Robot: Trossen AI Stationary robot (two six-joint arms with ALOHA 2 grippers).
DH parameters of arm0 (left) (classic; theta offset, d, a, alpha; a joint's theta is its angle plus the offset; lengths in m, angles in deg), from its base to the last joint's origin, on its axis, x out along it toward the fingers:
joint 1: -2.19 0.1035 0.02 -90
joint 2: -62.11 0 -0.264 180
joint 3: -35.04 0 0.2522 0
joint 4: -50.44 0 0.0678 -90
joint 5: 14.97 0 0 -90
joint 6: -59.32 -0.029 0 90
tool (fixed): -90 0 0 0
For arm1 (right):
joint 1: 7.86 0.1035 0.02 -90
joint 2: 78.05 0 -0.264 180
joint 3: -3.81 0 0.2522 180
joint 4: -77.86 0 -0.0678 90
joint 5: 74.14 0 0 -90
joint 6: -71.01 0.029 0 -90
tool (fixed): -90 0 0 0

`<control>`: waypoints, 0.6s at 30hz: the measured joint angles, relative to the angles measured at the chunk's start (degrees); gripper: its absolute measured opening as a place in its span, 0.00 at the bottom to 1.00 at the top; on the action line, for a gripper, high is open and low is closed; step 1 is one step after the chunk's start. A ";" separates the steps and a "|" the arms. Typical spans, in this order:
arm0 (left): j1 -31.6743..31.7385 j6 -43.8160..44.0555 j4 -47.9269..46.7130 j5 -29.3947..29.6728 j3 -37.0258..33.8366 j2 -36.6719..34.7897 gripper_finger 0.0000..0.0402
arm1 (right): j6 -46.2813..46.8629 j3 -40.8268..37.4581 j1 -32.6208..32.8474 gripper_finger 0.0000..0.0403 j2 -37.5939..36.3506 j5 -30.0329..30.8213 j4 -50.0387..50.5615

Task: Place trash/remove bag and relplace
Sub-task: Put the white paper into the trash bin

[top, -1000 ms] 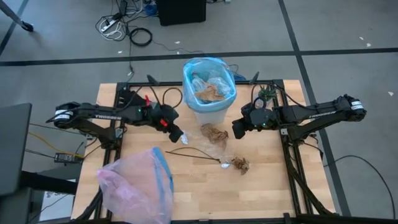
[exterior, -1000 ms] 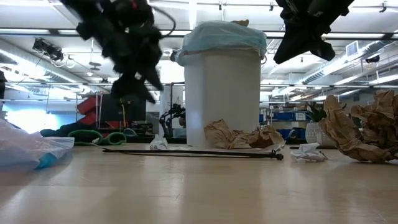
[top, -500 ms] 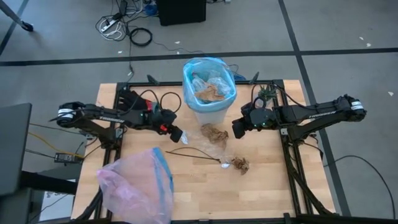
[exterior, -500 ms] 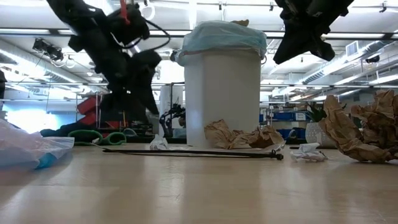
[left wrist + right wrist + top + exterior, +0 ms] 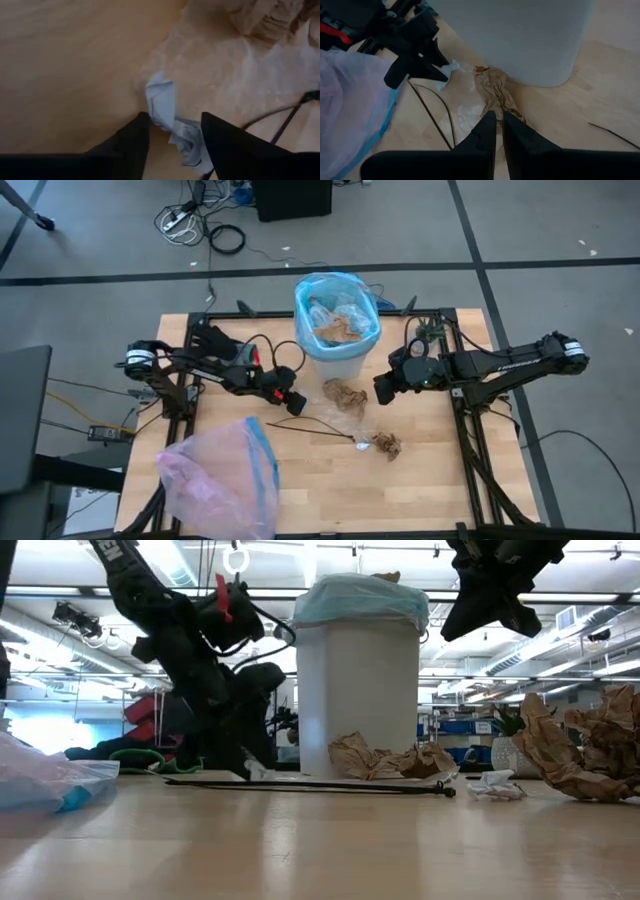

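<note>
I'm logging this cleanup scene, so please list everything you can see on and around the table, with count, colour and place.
Bin: one, white, far middle of the table.
Bag: one, light blue, lining the bin, trash inside.
Crumpled brown paper pieces: two, one just in front of the bin, one nearer the front edge.
Cable tie: one, thin and dark, lying in mid-table.
Crumpled wrappers: two, pale, one between the left gripper's fingers, one beside the front brown paper.
Pink bag: one, blue rim band, front left corner.
Table: one, light wood.
Left gripper: open, down at the wrapper.
Right gripper: shut, hovering right of the bin.
</note>
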 joint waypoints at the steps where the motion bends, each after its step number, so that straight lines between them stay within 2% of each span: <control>1: 0.00 0.33 -0.10 -0.22 0.02 0.42 0.43 | 0.00 0.00 -0.02 0.06 0.00 -0.01 -0.10; 3: -0.26 0.47 -0.32 0.62 0.04 0.90 0.34 | 0.00 0.00 0.00 0.05 0.00 0.00 -0.06; 7: -0.42 -0.09 -0.40 0.96 0.00 -0.10 0.07 | 0.00 0.00 0.00 0.04 0.00 -0.03 -0.12; 8: -0.57 -0.13 -0.32 0.30 0.02 -0.71 0.04 | 0.00 0.00 0.00 0.03 0.00 -0.05 -0.09; 13: -0.80 0.99 -3.11 -1.40 -0.35 -5.30 0.02 | -0.08 0.00 0.00 0.00 0.00 -1.06 -0.05; 18: -0.94 0.60 -8.61 -0.71 -0.35 -14.01 0.02 | -0.23 0.00 -0.01 0.00 -0.02 -1.08 0.03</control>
